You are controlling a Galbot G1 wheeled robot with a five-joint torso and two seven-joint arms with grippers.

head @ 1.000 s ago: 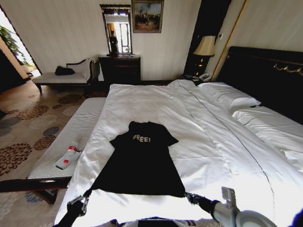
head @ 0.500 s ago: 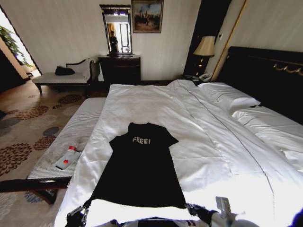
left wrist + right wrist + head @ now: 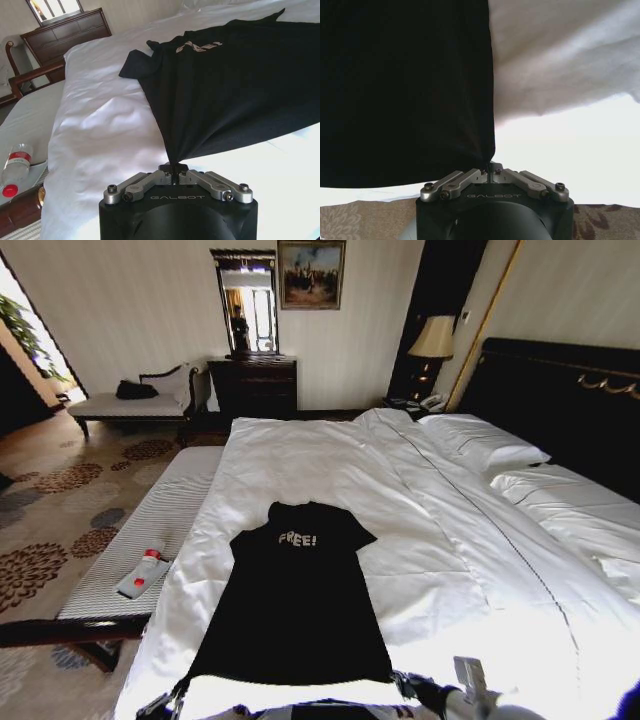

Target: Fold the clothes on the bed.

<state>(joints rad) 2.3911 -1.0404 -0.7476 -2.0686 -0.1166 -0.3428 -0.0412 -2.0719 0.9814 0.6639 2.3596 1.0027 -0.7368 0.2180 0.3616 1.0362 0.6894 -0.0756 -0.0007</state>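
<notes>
The clothes, one black T-shirt (image 3: 292, 605) with white "FREE!" lettering, lie flat and stretched lengthwise on the bed's white duvet (image 3: 330, 465), hem toward me. My left gripper (image 3: 172, 701) is shut on the hem's left corner; in the left wrist view the cloth (image 3: 225, 95) runs to a pinched point at the left gripper (image 3: 173, 169). My right gripper (image 3: 402, 683) is shut on the hem's right corner, and the right wrist view shows the fabric (image 3: 405, 90) drawn into the right gripper (image 3: 490, 170). Both grippers sit at the foot edge of the bed.
A striped bench (image 3: 150, 530) runs along the bed's left side, carrying a water bottle (image 3: 148, 560) on a grey pad. Pillows (image 3: 485, 445) and a dark headboard (image 3: 560, 400) lie to the right. A dresser (image 3: 253, 385), chaise (image 3: 130, 405) and lamp (image 3: 434, 340) stand against the far wall.
Both grippers have pulled back toward the foot of the bed, dragging the shirt's hem nearer to me and stretching the shirt longer. The collar end has slid slightly my way.
</notes>
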